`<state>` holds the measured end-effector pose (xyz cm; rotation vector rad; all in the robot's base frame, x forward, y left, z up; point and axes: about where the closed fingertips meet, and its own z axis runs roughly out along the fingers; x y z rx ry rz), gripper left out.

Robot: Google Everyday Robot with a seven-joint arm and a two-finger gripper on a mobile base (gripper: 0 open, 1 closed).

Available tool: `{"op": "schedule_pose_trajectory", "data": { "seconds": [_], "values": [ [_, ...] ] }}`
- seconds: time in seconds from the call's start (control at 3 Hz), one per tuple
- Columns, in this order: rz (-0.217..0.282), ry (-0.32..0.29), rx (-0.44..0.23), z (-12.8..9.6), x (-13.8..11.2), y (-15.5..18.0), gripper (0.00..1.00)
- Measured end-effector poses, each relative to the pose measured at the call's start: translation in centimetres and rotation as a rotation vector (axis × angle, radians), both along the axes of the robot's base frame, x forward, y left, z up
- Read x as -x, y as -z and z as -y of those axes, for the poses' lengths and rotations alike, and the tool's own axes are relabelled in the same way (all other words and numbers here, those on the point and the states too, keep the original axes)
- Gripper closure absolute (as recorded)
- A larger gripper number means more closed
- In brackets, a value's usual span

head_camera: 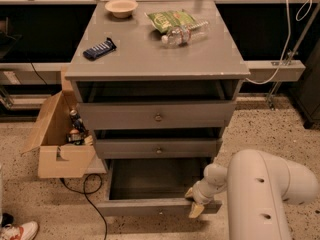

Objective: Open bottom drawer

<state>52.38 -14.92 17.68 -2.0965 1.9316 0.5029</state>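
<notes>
Three drawers fill the cabinet [150, 59]. The bottom drawer [145, 207] stands pulled out at lower centre, its front running left to right. My gripper [194, 202] is at its right end; it stands wide open.

The tool [193, 203] sits at the right front corner of the bottom drawer [145, 207], whose pulled-out tray lies behind it and to its left. Above it stack the middle drawer [157, 148], top drawer [157, 115] and desk [150, 59]. Far to its left stands a cardboard box [57, 159].
</notes>
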Motion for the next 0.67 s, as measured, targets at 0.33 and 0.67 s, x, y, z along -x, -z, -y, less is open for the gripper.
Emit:
{"op": "schedule_pose_trajectory", "data": {
  "seconds": [0.33,0.67],
  "values": [
    [0.056,0.01,-0.083,2.5,-0.8,-4.0,0.0],
    [0.144,0.055,-0.205,7.8,-1.0,-7.9,0.0]
  ]
}}
